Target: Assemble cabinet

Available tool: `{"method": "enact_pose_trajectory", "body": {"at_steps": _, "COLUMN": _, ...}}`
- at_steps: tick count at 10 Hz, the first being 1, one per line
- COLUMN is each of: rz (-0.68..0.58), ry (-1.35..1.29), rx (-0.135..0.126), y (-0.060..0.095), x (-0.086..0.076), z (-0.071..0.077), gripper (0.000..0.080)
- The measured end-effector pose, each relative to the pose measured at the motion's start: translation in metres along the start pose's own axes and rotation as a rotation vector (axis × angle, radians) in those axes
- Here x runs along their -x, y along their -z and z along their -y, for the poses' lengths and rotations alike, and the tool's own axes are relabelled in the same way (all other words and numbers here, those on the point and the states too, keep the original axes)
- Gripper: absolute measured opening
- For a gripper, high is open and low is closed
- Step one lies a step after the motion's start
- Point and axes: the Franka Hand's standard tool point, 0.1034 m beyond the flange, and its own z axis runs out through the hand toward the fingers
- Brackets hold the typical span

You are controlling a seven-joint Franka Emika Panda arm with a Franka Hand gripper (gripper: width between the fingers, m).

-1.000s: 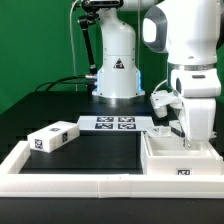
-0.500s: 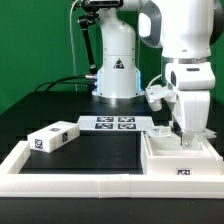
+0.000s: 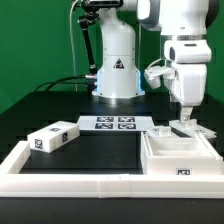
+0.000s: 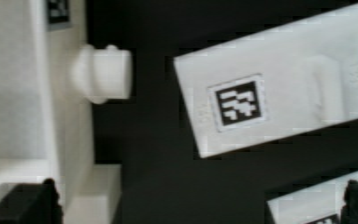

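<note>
- Exterior view, read as a clock face: the white cabinet body sits at about four o'clock on the black table. Its open compartments face up and a small marker tag shows on its front wall.
- The gripper hangs at about three o'clock, pointing straight down. It is over the far edge of the cabinet body and touches nothing that I can see.
- A smaller white tagged block lies at about eight o'clock, well apart from the body and tilted askew to the table edge.
- The marker board lies flat near the centre, between the block and the body. The arm's white base stands beyond it at twelve o'clock.
- The long low white border frame runs along the near side from seven to five o'clock, and the cabinet body sits just behind it.
- Wrist view: a flat white panel bearing a square tag lies slanted on the dark surface.
- Beside the panel, across a dark gap, a white part carries a round knob.
- The dark fingertips show at opposite edges of the wrist view. The pincer stands wide apart with nothing held between.
</note>
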Motion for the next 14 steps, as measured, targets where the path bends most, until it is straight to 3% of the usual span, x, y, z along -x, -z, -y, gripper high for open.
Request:
{"method": "enact_pose_trajectory", "body": {"at_steps": 2, "rz": -0.006, "ry": 0.013, "rx": -0.036, "y": -0.014, "x": -0.012, "z": 0.026, "gripper": 0.0797}}
{"method": "enact_pose_trajectory", "body": {"at_steps": 6, "rz": -0.006, "ry": 0.001, "rx": -0.034, "y": -0.013, "x": -0.008, "z": 0.021, "gripper": 0.0797}}
{"method": "enact_pose_trajectory", "body": {"at_steps": 7, "rz": -0.011, "ry": 0.04, "rx": -0.022, "y": -0.013, "x": -0.009, "z": 0.021, "gripper": 0.0797}}
{"method": "enact_pose_trajectory", "body": {"at_steps": 8, "rz": -0.022, "ry": 0.093, "rx": 0.001, "y": -0.014, "x": -0.011, "z": 0.024, "gripper": 0.0797}}
{"method": "enact_pose_trajectory", "body": {"at_steps": 10, "rz": -0.033, "ry": 0.18, "rx": 0.014, "y": -0.02, "x": -0.019, "z": 0.039, "gripper": 0.0797}}
{"method": "enact_pose_trajectory", "body": {"at_steps": 11, "rz": -0.035, "ry": 0.235, "rx": 0.017, "y": -0.024, "x": -0.024, "z": 0.045, "gripper": 0.0797}}
{"method": "enact_pose_trajectory", "body": {"at_steps": 12, "rz": -0.032, "ry": 0.275, "rx": 0.001, "y": -0.029, "x": -0.031, "z": 0.054, "gripper": 0.0797}}
{"method": "enact_pose_trajectory", "body": {"at_steps": 14, "rz": -0.03, "ry": 0.263, "rx": 0.001, "y": -0.029, "x": -0.028, "z": 0.051, "gripper": 0.0797}}
